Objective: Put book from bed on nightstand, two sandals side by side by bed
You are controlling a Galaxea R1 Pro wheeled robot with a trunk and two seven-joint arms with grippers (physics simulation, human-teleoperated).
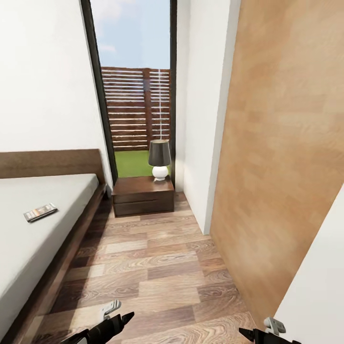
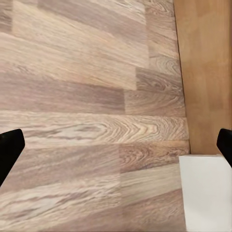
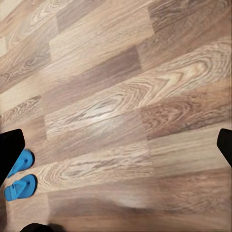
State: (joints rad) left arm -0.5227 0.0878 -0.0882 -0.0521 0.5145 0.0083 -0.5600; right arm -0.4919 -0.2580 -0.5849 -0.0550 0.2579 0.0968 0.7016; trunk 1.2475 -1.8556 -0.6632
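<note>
A bare strip of floor (image 1: 157, 272) runs between the bed (image 1: 43, 282) and the wood panel (image 1: 282, 157). At its far end the nightstand (image 1: 142, 195) blocks it, a lamp (image 1: 159, 160) at its far right corner.

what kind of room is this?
Likely a bedroom: a bed with a dark headboard, a nightstand with a lamp beside it, and a book on the mattress.

The book (image 1: 40, 212) lies on the bed (image 1: 43, 239) at left; a lamp (image 1: 159, 159) stands on the far nightstand (image 1: 143, 196); two sandals (image 3: 20, 176) lie side by side on the plank floor (image 1: 157, 272)
</note>
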